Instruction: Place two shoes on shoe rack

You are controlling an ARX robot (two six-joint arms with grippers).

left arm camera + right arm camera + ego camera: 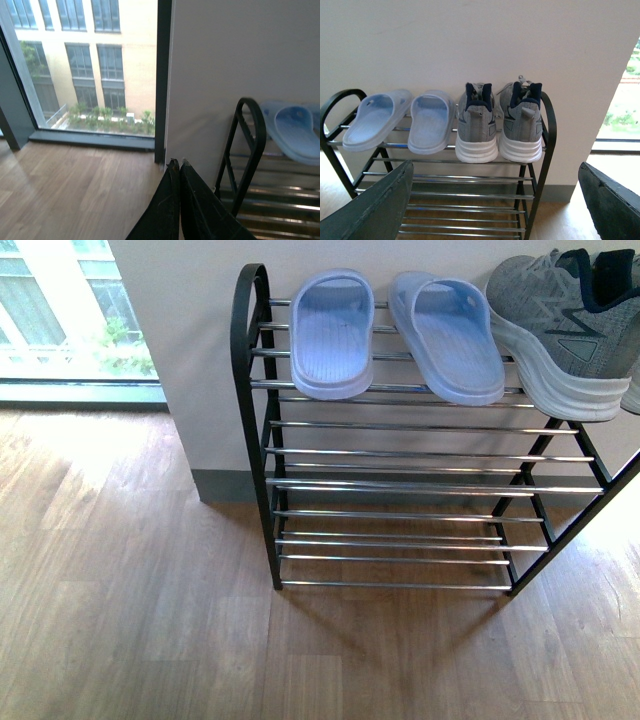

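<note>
1. Where the rack [540, 150] stands against the wall [470, 40], you see both shoes on its top tier, heels facing out in the right wrist view.
2. The left shoe [477, 127] and right shoe [521, 125] sit side by side, close together, at the right end of the tier, white soles resting on the chrome bars.
3. Two blue slippers [400, 120] lie beside them on the same tier, toward the rack's left end.
4. In the front view you catch only part of one shoe, with the second almost wholly cut off at the frame edge; the two lower tiers hold nothing you can see.
5. Your right gripper [495, 210] is spread wide, both fingers [375, 210] well apart, holding nothing, back from the rack.
6. Your left gripper [179, 165] is closed, its tips pressed together with nothing between them, near the rack's left side loop.
7. The floor [130, 600] is wood planks; a window [75, 65] lies left of the wall.
</note>
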